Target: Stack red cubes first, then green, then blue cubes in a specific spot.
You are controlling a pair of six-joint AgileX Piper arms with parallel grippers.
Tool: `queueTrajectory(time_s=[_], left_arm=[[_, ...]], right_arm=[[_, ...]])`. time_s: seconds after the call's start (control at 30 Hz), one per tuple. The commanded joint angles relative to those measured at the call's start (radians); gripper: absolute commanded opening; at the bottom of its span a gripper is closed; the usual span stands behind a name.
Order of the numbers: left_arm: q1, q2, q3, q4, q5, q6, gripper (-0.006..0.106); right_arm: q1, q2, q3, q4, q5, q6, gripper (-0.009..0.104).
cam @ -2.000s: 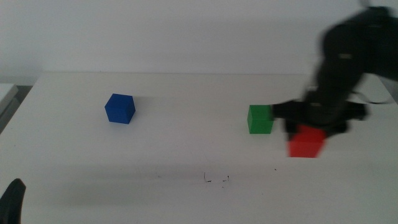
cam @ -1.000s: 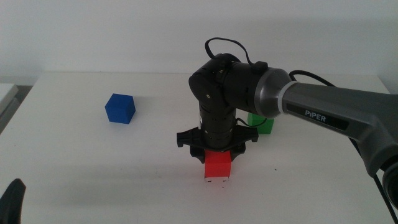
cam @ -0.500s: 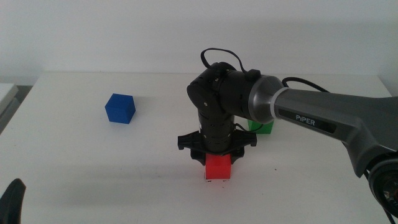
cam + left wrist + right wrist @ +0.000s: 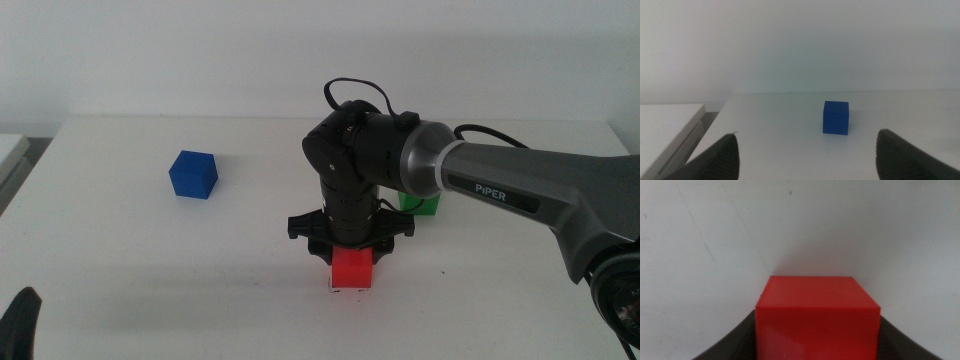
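Gripping the red cube (image 4: 351,270), the right hand (image 4: 349,252) sits mid-bench with open room around; only the left wrist view shows the left hand (image 4: 805,155) released, facing the blue cube (image 4: 835,117).

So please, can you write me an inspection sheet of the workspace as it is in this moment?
Surface: white table, bare where visible.
Job's things: red cube on the table near the front middle, between the right jaws; green cube behind it, mostly hidden by the arm; blue cube alone at the far left.
Clutter: nothing seen.
Grippers: right gripper pointing down over the red cube, shut on it; left gripper open, waiting at the front left corner, facing the blue cube.
Cables: black cable looping over the right wrist.
Surroundings: plain white wall.
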Motion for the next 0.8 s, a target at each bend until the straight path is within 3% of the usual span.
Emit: queueTrajectory(time_s=[0.0,0.23,0.27,0.43,0.6,0.77], left_arm=[[0.001,-0.003,0.0,-0.005,-0.013,-0.005,0.094],[0.001,-0.003,0.0,-0.005,-0.013,-0.002,0.094],[0.001,-0.003,0.0,-0.005,-0.013,-0.004,0.094],[0.001,-0.003,0.0,-0.005,-0.013,-0.004,0.094],[0.001,-0.003,0.0,-0.005,-0.013,-0.004,0.094],[0.001,-0.003,0.0,-0.005,-0.013,-0.004,0.094]], right_arm=[[-0.002,0.008,0.004,0.014,0.004,0.012,0.015],[-0.002,0.008,0.004,0.023,0.004,0.012,0.017],[-0.002,0.004,0.004,0.023,0.008,0.012,0.056],[-0.004,-0.066,0.004,0.014,0.038,-0.073,0.079],[-0.08,-0.177,0.003,0.0,0.056,-0.189,0.081],[-0.21,-0.195,0.003,-0.064,0.041,-0.27,0.081]])
